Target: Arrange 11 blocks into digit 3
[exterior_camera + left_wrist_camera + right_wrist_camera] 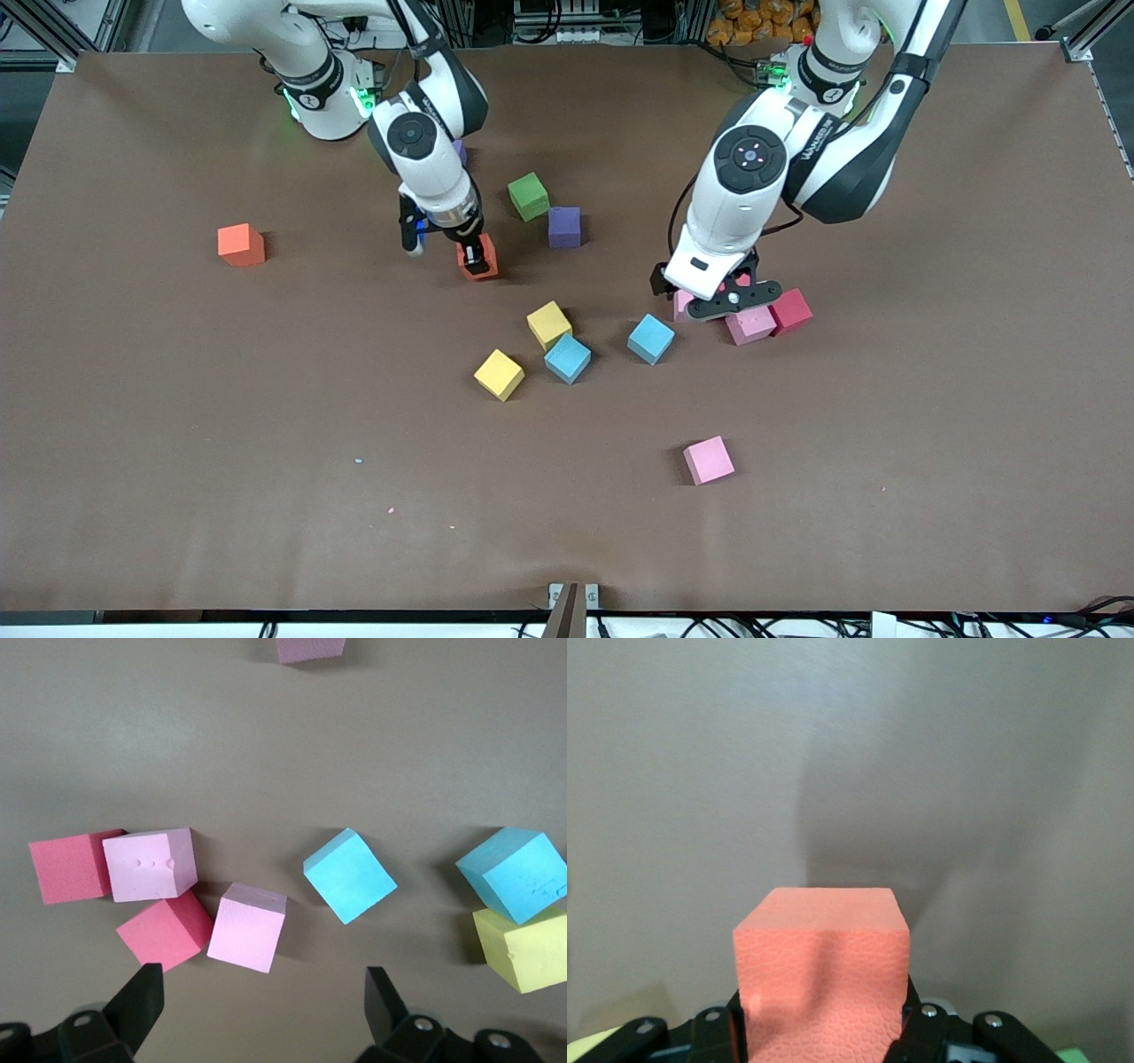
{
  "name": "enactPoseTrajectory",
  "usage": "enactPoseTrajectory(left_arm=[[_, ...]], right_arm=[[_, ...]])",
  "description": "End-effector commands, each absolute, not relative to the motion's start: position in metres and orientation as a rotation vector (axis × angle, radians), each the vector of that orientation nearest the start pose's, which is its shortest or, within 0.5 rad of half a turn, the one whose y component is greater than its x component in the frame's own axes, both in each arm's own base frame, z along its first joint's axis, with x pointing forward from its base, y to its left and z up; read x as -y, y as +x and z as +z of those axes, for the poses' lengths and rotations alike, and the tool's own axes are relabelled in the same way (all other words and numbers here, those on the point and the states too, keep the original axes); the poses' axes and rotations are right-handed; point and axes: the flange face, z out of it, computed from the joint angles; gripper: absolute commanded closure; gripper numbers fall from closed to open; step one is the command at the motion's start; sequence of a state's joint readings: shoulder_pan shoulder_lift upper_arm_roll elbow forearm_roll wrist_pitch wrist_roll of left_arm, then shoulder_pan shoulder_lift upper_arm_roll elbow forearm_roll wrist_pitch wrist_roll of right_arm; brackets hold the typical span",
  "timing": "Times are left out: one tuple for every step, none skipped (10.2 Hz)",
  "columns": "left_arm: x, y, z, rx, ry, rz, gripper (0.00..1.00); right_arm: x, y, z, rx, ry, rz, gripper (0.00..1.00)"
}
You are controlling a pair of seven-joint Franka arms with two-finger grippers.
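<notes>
My right gripper [476, 255] is shut on an orange-red block [479, 265] [821, 966], low over the table beside the green block [529, 196] and purple block [564, 227]. My left gripper [722, 297] [261, 1001] hangs open over a cluster of two pink blocks [149, 865] [248, 927] and two red blocks [66, 866] [164, 930], with nothing between its fingers. Two yellow blocks [549, 324] [499, 374] and two light blue blocks [567, 358] [651, 338] lie mid-table. The blocks are scattered; no digit 3 shows.
An orange block [241, 245] sits alone toward the right arm's end. A lone pink block [709, 460] lies nearest the front camera. A purple shape [459, 151] peeks out by the right arm's wrist. Bare brown tabletop [266, 443] spreads toward the front edge.
</notes>
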State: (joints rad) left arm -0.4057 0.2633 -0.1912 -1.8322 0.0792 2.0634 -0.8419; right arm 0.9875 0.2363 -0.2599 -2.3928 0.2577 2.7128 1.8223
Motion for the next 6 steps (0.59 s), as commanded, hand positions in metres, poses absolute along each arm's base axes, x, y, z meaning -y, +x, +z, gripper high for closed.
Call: enactPoseTrajectory(left_arm=[[0.329, 0.521, 0.397, 0.294, -3.078, -0.008, 0.0], [0.331, 0.525, 0.396, 0.289, -3.083, -0.009, 0.0], [0.336, 0.526, 0.393, 0.287, -3.084, -0.005, 0.0], [0.338, 0.528, 0.391, 0.29, -3.085, -0.002, 0.0], [0.334, 0.529, 0.389, 0.296, -3.077, 0.008, 0.0], [0.331, 0.526, 0.387, 0.287, -3.053, 0.05, 0.0]], right_arm=[[-0.31, 0.403, 0.252, -1.652, -2.559, 0.044, 1.0], [-0.302, 0.409, 0.26, -1.576, -2.621, 0.065, 1.0], [-0.297, 0.411, 0.266, -1.49, -2.693, 0.095, 1.0], [-0.287, 0.413, 0.272, -1.423, -2.746, 0.134, 1.0], [-0.283, 0.415, 0.279, -1.367, -2.766, 0.139, 1.0], [-0.284, 0.414, 0.283, -1.313, -2.784, 0.141, 1.0]])
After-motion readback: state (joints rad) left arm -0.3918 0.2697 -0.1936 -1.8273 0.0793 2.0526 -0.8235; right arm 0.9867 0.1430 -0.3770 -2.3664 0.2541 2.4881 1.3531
